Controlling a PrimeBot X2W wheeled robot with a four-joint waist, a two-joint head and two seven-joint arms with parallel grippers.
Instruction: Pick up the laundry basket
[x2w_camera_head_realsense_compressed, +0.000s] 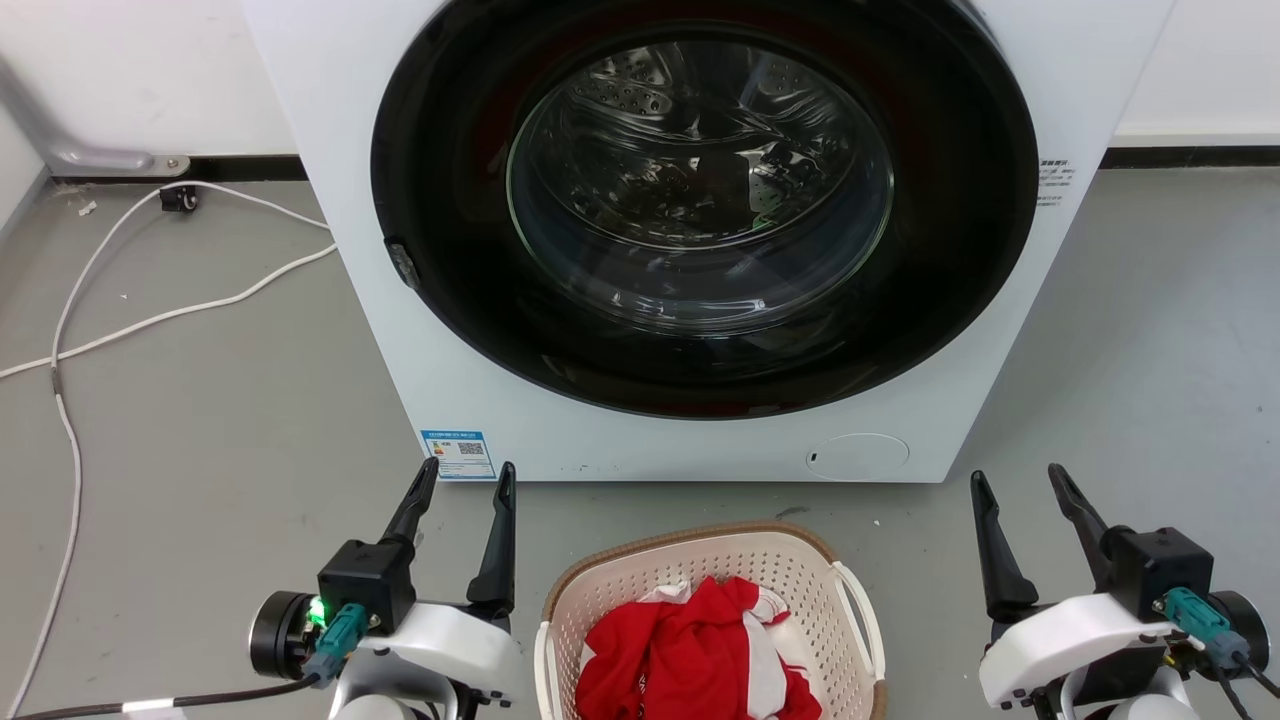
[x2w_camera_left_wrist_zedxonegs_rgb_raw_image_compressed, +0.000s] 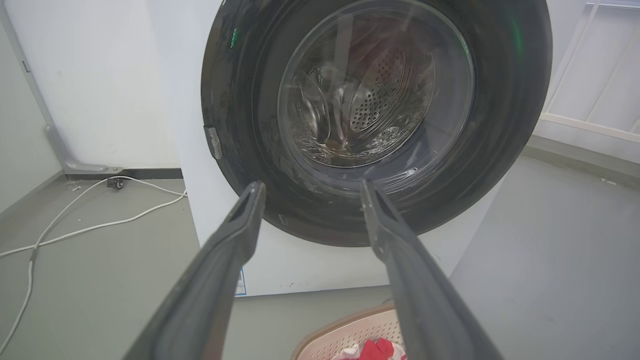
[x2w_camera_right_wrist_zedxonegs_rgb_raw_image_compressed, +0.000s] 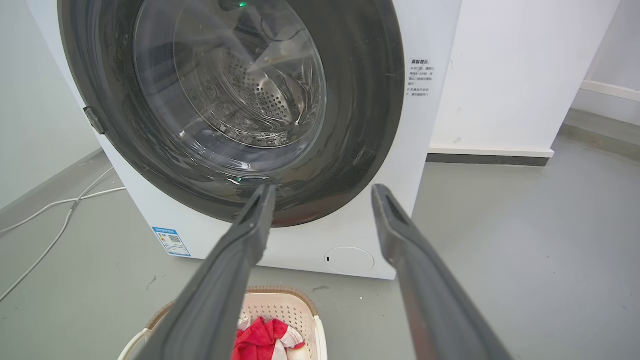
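The laundry basket (x2w_camera_head_realsense_compressed: 800, 570), cream with perforated walls, a brown rim and white side handles, stands on the floor at the bottom middle of the head view. Red and white cloth (x2w_camera_head_realsense_compressed: 690, 650) lies inside it. My left gripper (x2w_camera_head_realsense_compressed: 468, 478) hovers open to the basket's left, nothing between its fingers. My right gripper (x2w_camera_head_realsense_compressed: 1022, 482) is open to the basket's right, also empty. Neither touches the basket. The left wrist view catches the basket's rim (x2w_camera_left_wrist_zedxonegs_rgb_raw_image_compressed: 345, 325) at its bottom edge between the left gripper's (x2w_camera_left_wrist_zedxonegs_rgb_raw_image_compressed: 310, 186) fingers. The right wrist view shows the basket (x2w_camera_right_wrist_zedxonegs_rgb_raw_image_compressed: 295, 310) low, behind the right gripper's left finger and partly between the fingers.
A white front-loading washing machine (x2w_camera_head_realsense_compressed: 620, 440) with a closed dark round door (x2w_camera_head_realsense_compressed: 700, 200) stands right behind the basket. White cables (x2w_camera_head_realsense_compressed: 150, 320) trail across the grey floor at the left. A white wall and dark baseboard (x2w_camera_head_realsense_compressed: 1190, 157) run behind.
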